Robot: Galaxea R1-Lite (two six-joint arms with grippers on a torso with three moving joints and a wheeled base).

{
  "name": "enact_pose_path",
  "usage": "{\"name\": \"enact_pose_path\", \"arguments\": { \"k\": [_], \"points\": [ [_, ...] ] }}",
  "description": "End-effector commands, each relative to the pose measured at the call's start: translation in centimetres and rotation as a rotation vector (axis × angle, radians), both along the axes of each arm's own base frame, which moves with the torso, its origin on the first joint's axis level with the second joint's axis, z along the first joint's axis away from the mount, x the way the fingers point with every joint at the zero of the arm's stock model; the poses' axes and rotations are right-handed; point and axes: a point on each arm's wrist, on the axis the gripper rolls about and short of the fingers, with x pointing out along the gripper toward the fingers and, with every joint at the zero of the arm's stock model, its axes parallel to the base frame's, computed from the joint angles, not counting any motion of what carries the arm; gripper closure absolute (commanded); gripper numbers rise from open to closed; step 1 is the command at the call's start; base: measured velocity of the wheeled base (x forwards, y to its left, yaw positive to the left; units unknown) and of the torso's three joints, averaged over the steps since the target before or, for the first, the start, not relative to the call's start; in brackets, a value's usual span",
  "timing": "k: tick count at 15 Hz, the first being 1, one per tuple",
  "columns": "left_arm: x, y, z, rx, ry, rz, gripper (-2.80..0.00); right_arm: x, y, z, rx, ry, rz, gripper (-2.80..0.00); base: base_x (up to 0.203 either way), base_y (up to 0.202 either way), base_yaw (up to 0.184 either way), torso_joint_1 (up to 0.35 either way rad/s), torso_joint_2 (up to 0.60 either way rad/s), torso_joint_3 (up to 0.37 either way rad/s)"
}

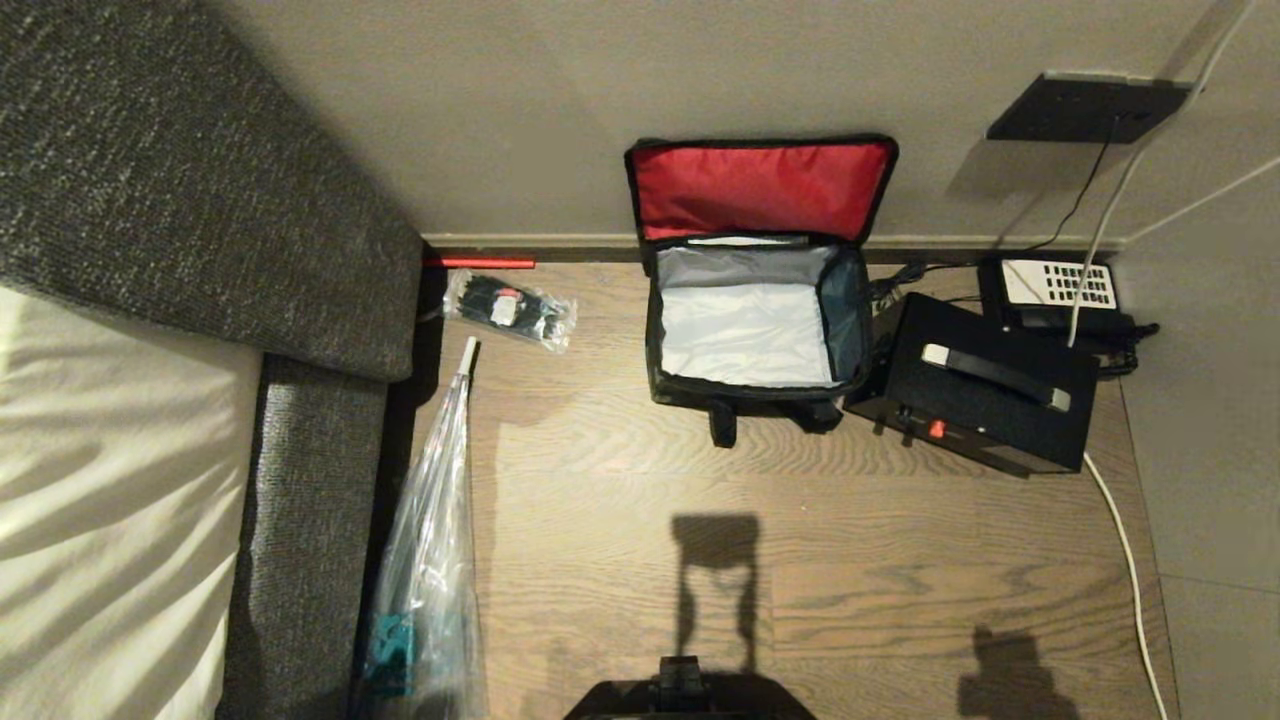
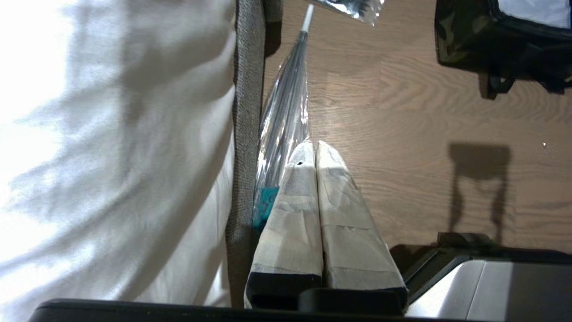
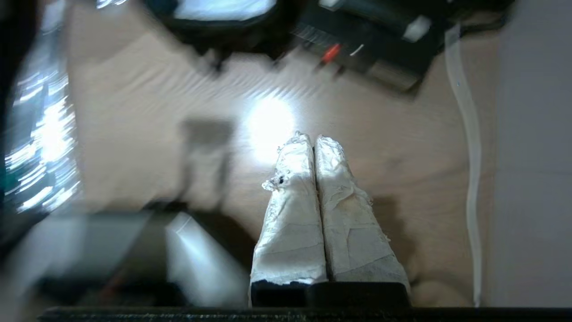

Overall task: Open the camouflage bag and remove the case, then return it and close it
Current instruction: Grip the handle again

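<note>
2 arms, and neither one shows up in the head view, only their shadows on the wooden floor (image 1: 620,500). The right wrist view is smeared, so the case's details are mushy there. Left gripper (image 2: 316,147) hangs over the floor beside the sofa edge (image 2: 243,134), jaws pressed together, holding nothing. Right gripper (image 3: 313,141) hovers over bare floor short of the case, jaws also closed and empty. The camouflage bag (image 1: 752,320) sits against the wall, lid flipped up showing red lining, grey inside visible, its opening facing up. The case (image 1: 985,395) lies just right of it, long axis angled, bar handle on top. A desk telephone (image 1: 1055,290) sits behind it.
</note>
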Motion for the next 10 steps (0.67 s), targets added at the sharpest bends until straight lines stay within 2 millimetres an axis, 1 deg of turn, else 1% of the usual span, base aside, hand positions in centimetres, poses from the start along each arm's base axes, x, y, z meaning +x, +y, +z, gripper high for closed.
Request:
{"name": "enact_pose_path", "arguments": {
  "k": [1, 2, 3, 4, 5, 6, 7, 8, 9, 10],
  "points": [
    [0.0, 0.0, 0.0, 0.000, 0.000, 0.001, 0.00, -2.0, 0.0, 2.1, 0.027, 0.174, 0.034, 0.00, 0.000, 0.000, 0.000, 0.000, 0.00, 0.000],
    [0.0, 0.0, 0.0, 0.001, 0.000, 0.001, 0.00, -1.1, 0.0, 3.8, 0.054, 0.210, 0.041, 0.00, 0.000, 0.000, 0.000, 0.000, 0.00, 0.000],
    [0.0, 0.0, 0.0, -0.001, 0.000, 0.001, 0.00, 0.7, -0.1, 5.8, 0.077, 0.268, 0.035, 0.00, 0.000, 0.000, 0.000, 0.000, 0.00, 0.000],
    [0.0, 0.0, 0.0, -0.001, 0.000, 0.001, 0.00, 3.6, -0.1, 7.9, 0.092, 0.350, 0.014, 0.00, 0.000, 0.000, 0.000, 0.000, 0.00, 0.000],
    [0.0, 0.0, 0.0, -0.001, -0.001, 0.001, 0.00, 7.4, 0.0, 9.3, 0.096, 0.449, -0.013, 0.00, 0.000, 0.000, 0.000, 0.000, 0.00, 0.000],
    [0.0, 0.0, 0.0, 0.000, -0.001, 0.001, 0.00, 11.9, 0.1, 10.2, 0.092, 0.542, -0.041, 0.00, 0.000, 0.000, 0.000, 0.000, 0.00, 0.000],
    [0.0, 0.0, 0.0, 0.000, 0.000, 0.001, 0.00, 16.5, 0.2, 10.3, 0.087, 0.610, -0.068, 0.00, 0.000, 0.000, 0.000, 0.000, 0.00, 0.000],
    [0.0, 0.0, 0.0, -0.001, 0.001, 0.001, 0.00, 20.8, 0.4, 9.8, 0.082, 0.652, -0.088, 0.00, 0.000, 0.000, 0.000, 0.000, 0.00, 0.000],
    [0.0, 0.0, 0.0, 0.000, -0.001, 0.001, 0.00, 25.0, 0.5, 8.8, 0.074, 0.679, -0.100, 0.00, 0.000, 0.000, 0.000, 0.000, 0.00, 0.000],
    [0.0, 0.0, 0.0, -0.001, -0.001, 0.001, 0.00, 28.8, 0.6, 7.3, 0.057, 0.698, -0.097, 0.00, 0.000, 0.000, 0.000, 0.000, 0.00, 0.000]
  ]
}}
